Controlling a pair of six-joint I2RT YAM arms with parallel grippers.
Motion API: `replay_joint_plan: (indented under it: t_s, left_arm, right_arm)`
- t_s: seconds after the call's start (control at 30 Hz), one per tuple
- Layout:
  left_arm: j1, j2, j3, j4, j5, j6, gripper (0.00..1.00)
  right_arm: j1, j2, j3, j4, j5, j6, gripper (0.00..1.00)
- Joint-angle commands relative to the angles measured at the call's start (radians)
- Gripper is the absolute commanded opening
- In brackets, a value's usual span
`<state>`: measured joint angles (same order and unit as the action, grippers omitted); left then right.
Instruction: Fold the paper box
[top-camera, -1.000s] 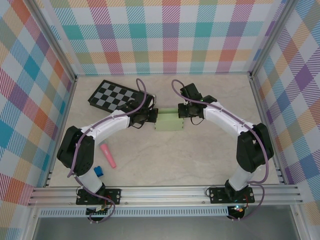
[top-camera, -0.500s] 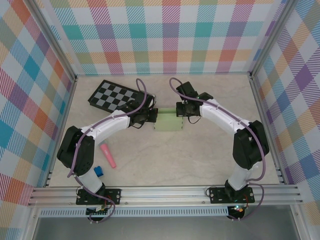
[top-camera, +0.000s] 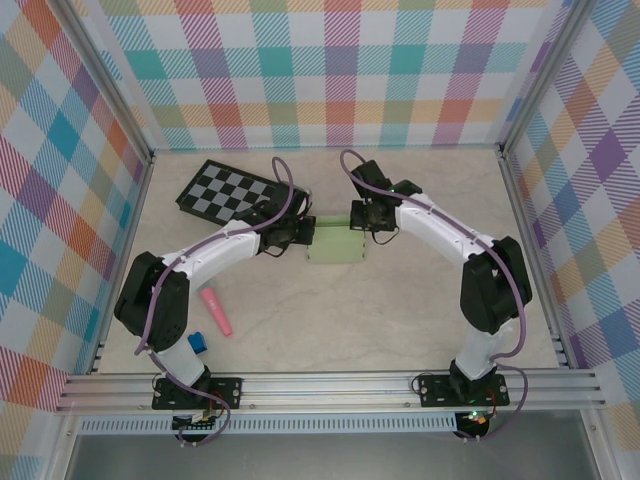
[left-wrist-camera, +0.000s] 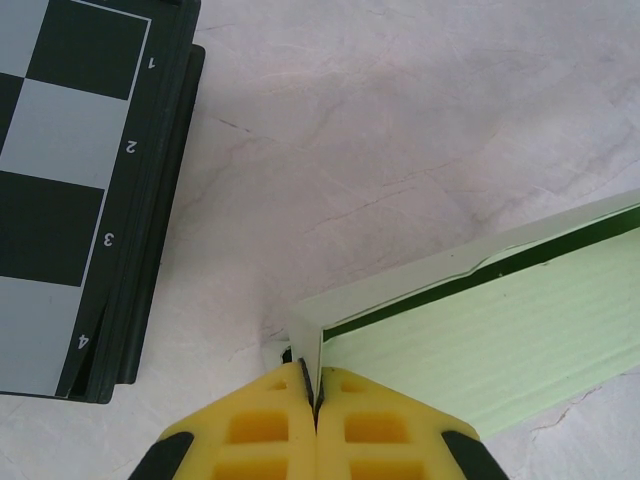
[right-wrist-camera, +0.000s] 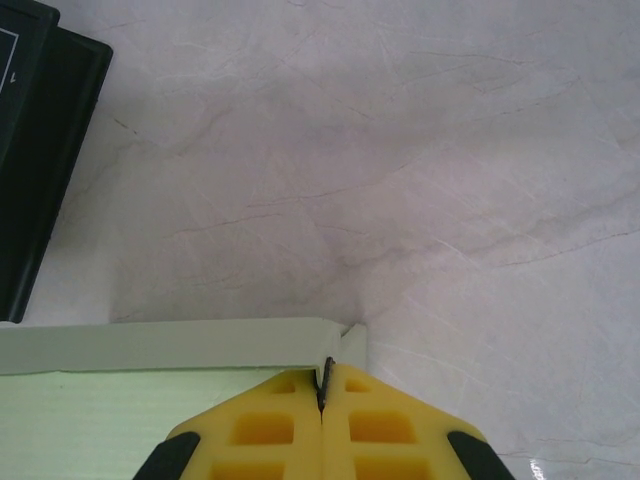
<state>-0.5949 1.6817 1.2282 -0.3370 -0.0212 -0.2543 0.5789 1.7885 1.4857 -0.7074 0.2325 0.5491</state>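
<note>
Now paper box (left-wrist-camera: 500, 340) corners pinched in left claw (left-wrist-camera: 312, 388), right claw (right-wrist-camera: 322, 390).

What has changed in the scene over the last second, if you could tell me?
The right arm swung a little leftward, and the right tool shifted slightly left and toward the far wall. Nothing was taken up or released: both tools stay shut on the paper box, the left tool at its left end. The left arm, box and checkerboard stayed put.
</note>
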Motion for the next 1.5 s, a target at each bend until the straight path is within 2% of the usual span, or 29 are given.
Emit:
replay_joint_plan:
  t_s: [0.0, 0.33, 0.43, 0.73, 1.03, 1.47]
  left_arm:
    - [-0.029, 0.012, 0.007, 0.051, 0.051, -0.011, 0.01]
    - [-0.03, -0.028, -0.158, 0.297, -0.011, 0.015, 0.01]
    - [-0.031, -0.03, -0.196, 0.358, -0.005, 0.01, 0.01]
    - [-0.049, -0.07, -0.19, 0.412, 0.005, 0.028, 0.01]
    - [-0.062, -0.085, -0.232, 0.496, -0.004, 0.062, 0.01]
    - [-0.069, -0.033, -0.22, 0.527, 0.018, 0.028, 0.01]
  right_arm:
    - [0.037, 0.023, -0.016, -0.027, -0.037, 0.049, 0.0]
    - [0.064, -0.134, -0.276, 0.188, 0.068, 0.054, 0.0]
    - [0.065, -0.174, -0.309, 0.206, 0.082, 0.074, 0.0]
    - [0.065, -0.139, -0.167, 0.136, 0.045, 0.063, 0.0]
    - [0.059, -0.051, 0.033, -0.063, 0.018, -0.009, 0.0]
    - [0.056, -0.046, -0.093, 0.07, 0.043, 0.059, 0.0]
